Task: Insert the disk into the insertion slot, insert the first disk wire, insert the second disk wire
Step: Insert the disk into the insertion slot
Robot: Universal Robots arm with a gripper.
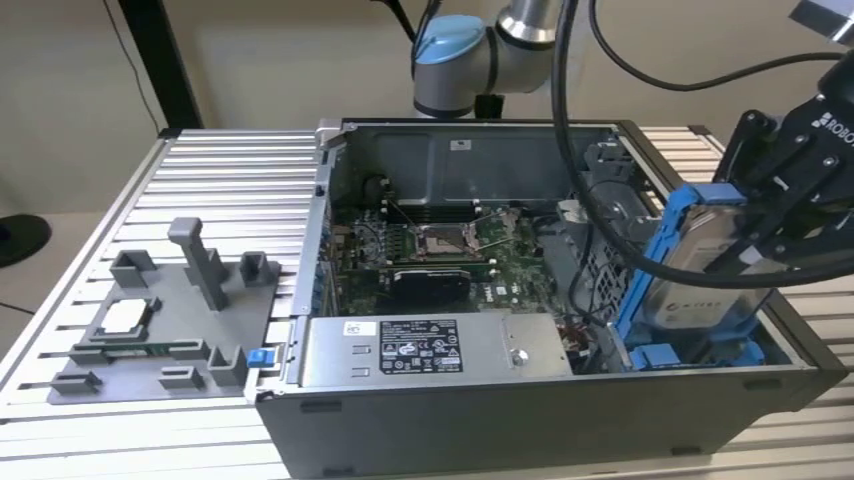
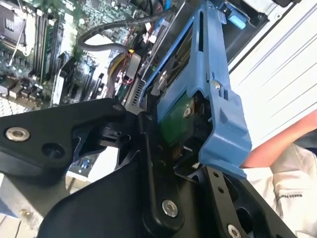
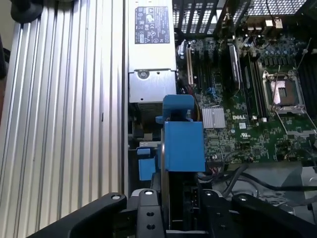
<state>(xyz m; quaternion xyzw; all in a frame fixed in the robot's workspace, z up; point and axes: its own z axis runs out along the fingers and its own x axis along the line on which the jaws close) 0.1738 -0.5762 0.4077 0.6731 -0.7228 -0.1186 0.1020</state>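
Note:
My gripper [image 1: 750, 240] is shut on the disk [image 1: 701, 255], a silver drive in a bright blue carrier. I hold it tilted, almost on edge, partly above the side of the open computer case [image 1: 534, 410] at the exterior view's right. Its lower end is down in the bay with blue plastic parts [image 1: 694, 352], where the insertion slot lies. In both wrist views the black fingers [image 2: 148, 163] clamp the carrier's [image 2: 218, 99] end, with the drive's green board showing in the second. The first wrist view looks down the carrier [image 3: 183, 141] into the case. Loose cables with a connector [image 2: 131, 64] lie inside beside the bay.
A grey labelled power-supply box [image 1: 420, 350] sits along the case's front wall, with the motherboard [image 1: 441, 250] behind it. My arm's black cables [image 1: 601, 210] hang across the case. A grey fixture [image 1: 160, 320] stands on the slatted table [image 1: 227, 170]. A person's arm [image 2: 282, 148] is close by.

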